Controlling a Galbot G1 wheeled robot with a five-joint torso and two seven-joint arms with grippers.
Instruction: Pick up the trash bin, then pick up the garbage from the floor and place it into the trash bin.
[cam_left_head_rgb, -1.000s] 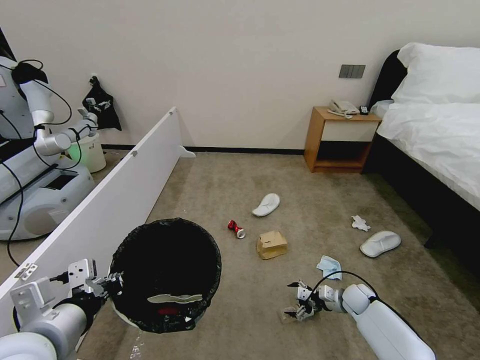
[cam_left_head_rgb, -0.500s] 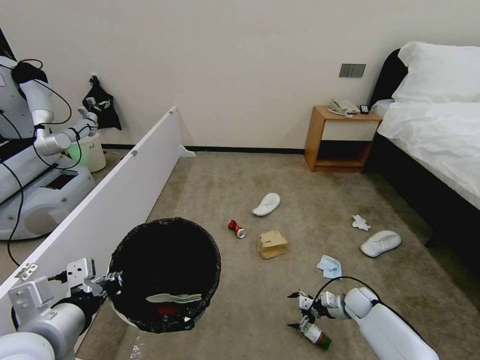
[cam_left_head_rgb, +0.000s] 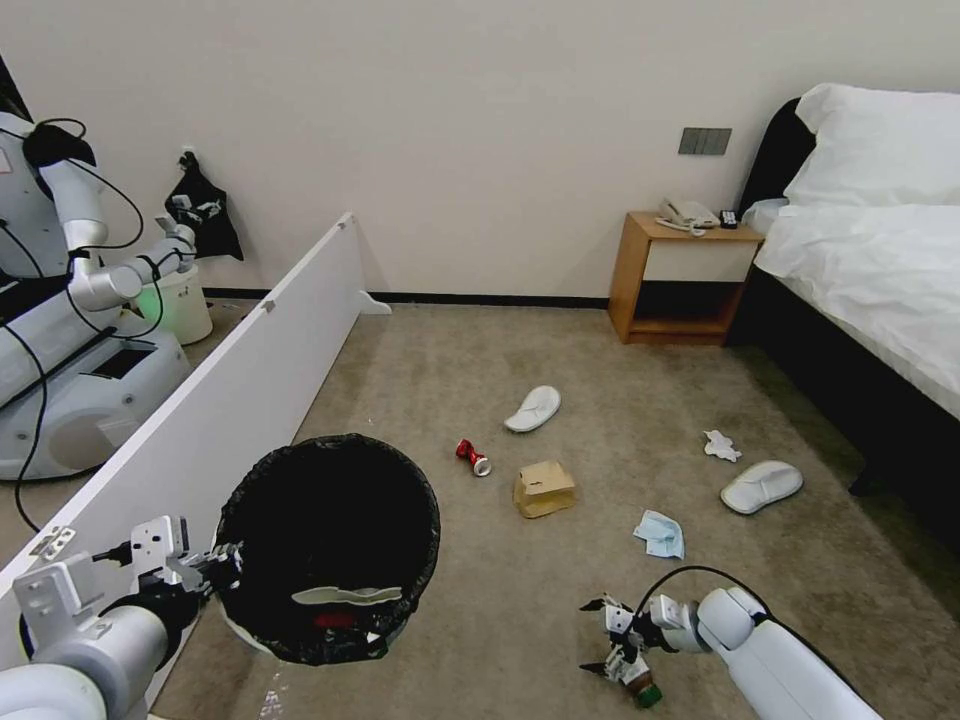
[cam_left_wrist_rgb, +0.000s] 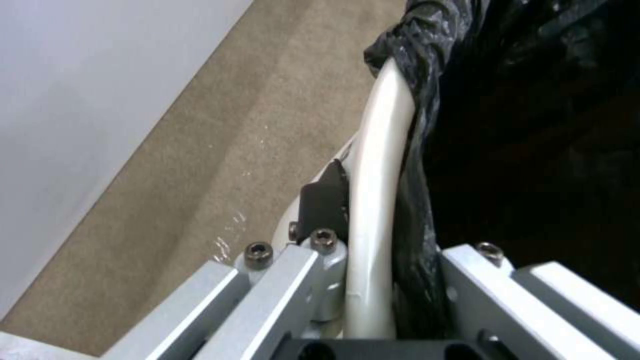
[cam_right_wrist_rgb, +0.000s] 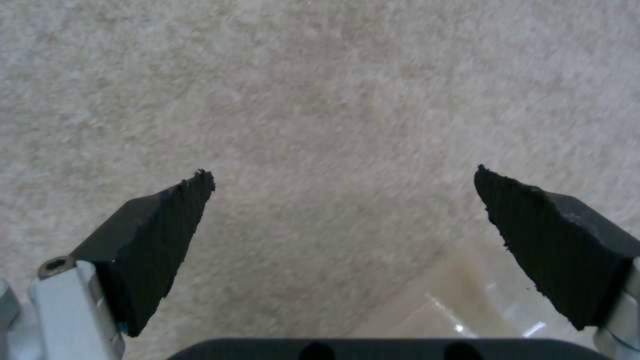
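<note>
A: Since half a second ago the right hand (cam_left_head_rgb: 605, 638) has dropped lower and nearer the robot; the small bottle (cam_left_head_rgb: 640, 685) with the green cap has gone with it.

B: Is the bottle gripped?

A: Cannot confirm. The head view shows it just beside the lower finger, close above the floor (cam_left_head_rgb: 500, 600). On the right wrist view the fingers (cam_right_wrist_rgb: 160, 240) stand wide apart over bare carpet, with a clear, glassy shape at the frame's edge near one pad. Logged as spread wide, nothing between the pads.

B: Left side?

A: The left hand (cam_left_head_rgb: 205, 568) is clamped on the rim of the trash bin (cam_left_head_rgb: 330, 545). The left wrist view shows the white rim and the black liner pinched between the fingers (cam_left_wrist_rgb: 327, 200). The bin sits at the robot's near left, against the white partition board (cam_left_head_rgb: 250, 380). Inside it lie a pale flat piece and something red.

B: Farther out?

A: On the carpet: blue face mask (cam_left_head_rgb: 660, 533), tan cardboard box (cam_left_head_rgb: 543, 489), red can (cam_left_head_rgb: 472, 456), one white slipper (cam_left_head_rgb: 761, 486) to the right, white tissue (cam_left_head_rgb: 720, 446), second slipper (cam_left_head_rgb: 533, 408) beyond the can. Behind those stand the wooden nightstand (cam_left_head_rgb: 685, 280) and the bed (cam_left_head_rgb: 870, 250). Across the partition stands another robot (cam_left_head_rgb: 70, 330) beside a white, green-tinted bin (cam_left_head_rgb: 180, 300).
</note>
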